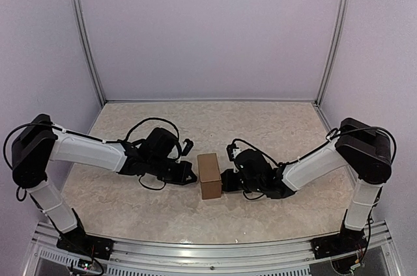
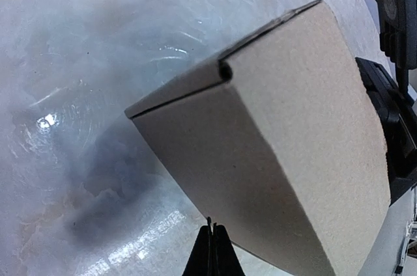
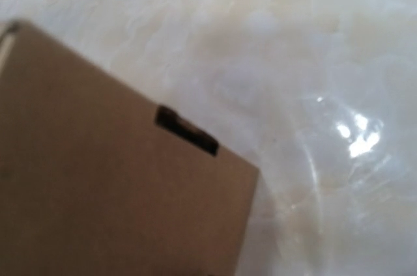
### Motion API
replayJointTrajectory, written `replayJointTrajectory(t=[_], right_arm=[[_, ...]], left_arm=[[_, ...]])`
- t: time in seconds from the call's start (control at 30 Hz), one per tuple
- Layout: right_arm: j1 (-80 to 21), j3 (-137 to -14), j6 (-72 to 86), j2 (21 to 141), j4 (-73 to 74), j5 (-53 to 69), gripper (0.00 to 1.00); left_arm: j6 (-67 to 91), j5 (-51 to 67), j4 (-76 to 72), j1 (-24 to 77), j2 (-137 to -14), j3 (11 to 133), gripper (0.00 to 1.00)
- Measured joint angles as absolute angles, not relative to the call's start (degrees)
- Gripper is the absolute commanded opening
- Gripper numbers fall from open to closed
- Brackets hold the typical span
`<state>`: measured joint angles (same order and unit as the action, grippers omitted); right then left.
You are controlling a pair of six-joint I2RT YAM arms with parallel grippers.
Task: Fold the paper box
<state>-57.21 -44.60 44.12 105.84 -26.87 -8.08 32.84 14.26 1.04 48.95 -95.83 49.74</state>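
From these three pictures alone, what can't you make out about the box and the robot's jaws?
Jaws of the right arm: open or shut unclear; outside the right wrist view, too small beside the paper box from above.
Box's underside: hidden by the box itself everywhere.
Box's lower corner: cut off by the left wrist view's bottom edge.
Box surface: blurred in the right wrist view.

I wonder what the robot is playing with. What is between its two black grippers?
A plain brown cardboard box, folded into a small block, stands between the left gripper and the right gripper, seen best in the top view.
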Motion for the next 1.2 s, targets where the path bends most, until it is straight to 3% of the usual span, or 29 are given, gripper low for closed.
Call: replayJointTrajectory(t=[0.47,0.9,1.2], right_arm=[[-53.9,-42.4,39.3,106.1,-27.0,2.0,0.0],[-53.9,-44.0,41.0,113.1,-37.6,11.7,0.0],[-53.9,-45.4,42.7,115.3,-40.1,11.9,0.0]], left_arm=[[33.2,11.7,3.1,47.2,-93.9,50.6,0.0],[33.2,13.0,3.7,48.3,-92.8,53.7,0.0],[33.1,11.2,6.1,49.2,-92.4,55.8,0.0]])
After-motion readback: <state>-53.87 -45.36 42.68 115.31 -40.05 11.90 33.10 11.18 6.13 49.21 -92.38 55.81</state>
